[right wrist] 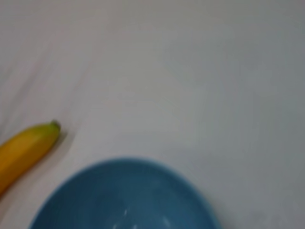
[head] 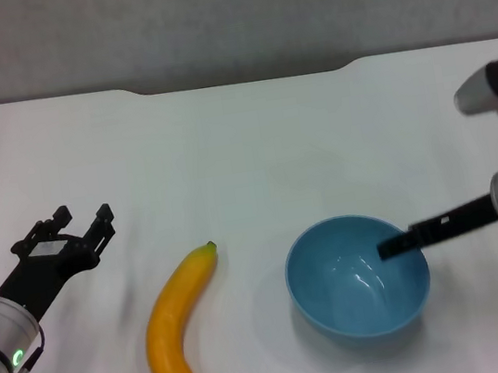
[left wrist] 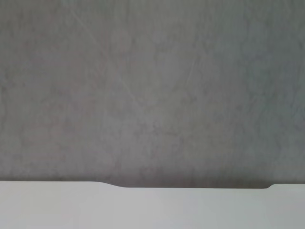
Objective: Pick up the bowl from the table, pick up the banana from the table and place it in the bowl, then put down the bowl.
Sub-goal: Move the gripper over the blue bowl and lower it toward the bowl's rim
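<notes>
We judge bowl (head: 358, 283) rigid, glossy, slippery: pinch near-side rim. Right end effector (head: 391, 246) over rim, grip state unclear; left end effector (head: 85, 220) open. Banana (head: 182, 329) soft.

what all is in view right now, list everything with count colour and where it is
bowl: one, light blue, on the table right of centre, near the front edge
banana: one, yellow-orange with a dark-green stem tip, lying on the table left of the bowl, apart from it, stem pointing away from the robot
table: one, white, fills the view, shallow notch in its far edge
wall: one, grey, behind the table
left gripper: one, black, open, over the table left of the banana, touching nothing
right gripper: one, black, reaching in from the right with its tip over the bowl's inside by the right rim
</notes>
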Tool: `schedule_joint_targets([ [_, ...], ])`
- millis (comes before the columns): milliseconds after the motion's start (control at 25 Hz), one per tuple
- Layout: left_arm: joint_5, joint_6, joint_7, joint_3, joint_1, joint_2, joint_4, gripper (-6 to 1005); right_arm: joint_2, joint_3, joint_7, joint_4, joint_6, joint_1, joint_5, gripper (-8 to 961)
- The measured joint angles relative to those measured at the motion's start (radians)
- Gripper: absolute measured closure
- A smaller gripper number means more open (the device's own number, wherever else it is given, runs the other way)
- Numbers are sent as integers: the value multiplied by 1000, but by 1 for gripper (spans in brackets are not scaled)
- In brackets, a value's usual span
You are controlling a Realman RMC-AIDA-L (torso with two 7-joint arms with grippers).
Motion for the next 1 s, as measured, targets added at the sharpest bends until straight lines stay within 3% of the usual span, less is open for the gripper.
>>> schedule_joint_targets([
  [520,0,14,-3,0,-5,0,-2,331,0,-20,1,33,1,11,-33,138],
  [760,0,14,-4,0,-4,-1,0,331,5,-36,-22,25,-34,14,-31,225],
  [1000,0,14,-4,0,-5,-2,0,331,13,-156,-27,30,-144,19,-11,340],
])
